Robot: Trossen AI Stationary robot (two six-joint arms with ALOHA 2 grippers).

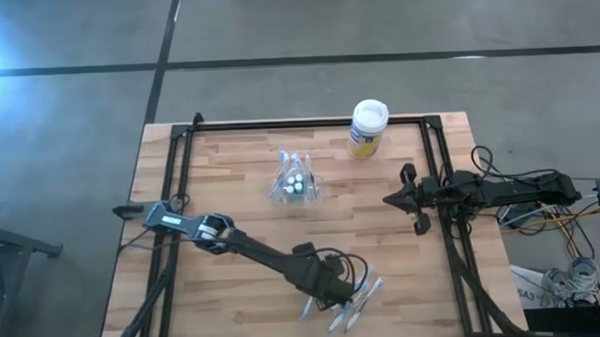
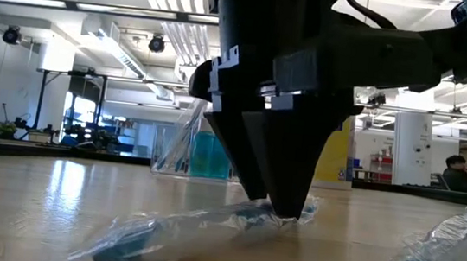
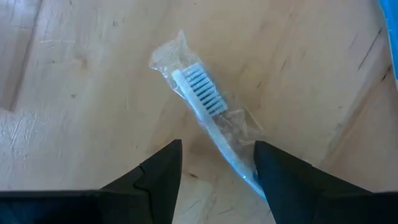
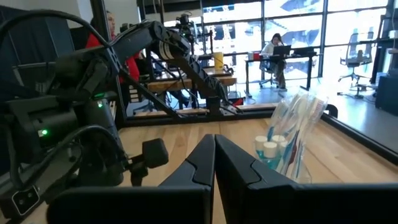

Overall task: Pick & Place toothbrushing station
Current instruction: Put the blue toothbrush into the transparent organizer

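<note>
Wooden table is sitting in a bright workshop; a wrapped toothbrush is lying flat, handle running between the half-open left gripper; right gripper closed.

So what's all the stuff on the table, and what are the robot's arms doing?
Clear holder: one, see-through plastic, holding toothbrushes and white-capped teal tubes, middle of the table's far half.
Canister: one, white lid and yellow-blue label, far edge, right of the holder.
Wrapped toothbrushes: about three, white-blue in clear wrappers, lying loose at the near edge.
Table: one, light wood with a black frame.
People: a few, in the room beyond the table.
Left gripper: one, dark, open, down over a wrapped toothbrush, its handle between the fingers.
Right gripper: one, dark, shut, waiting at the table's right side.
</note>
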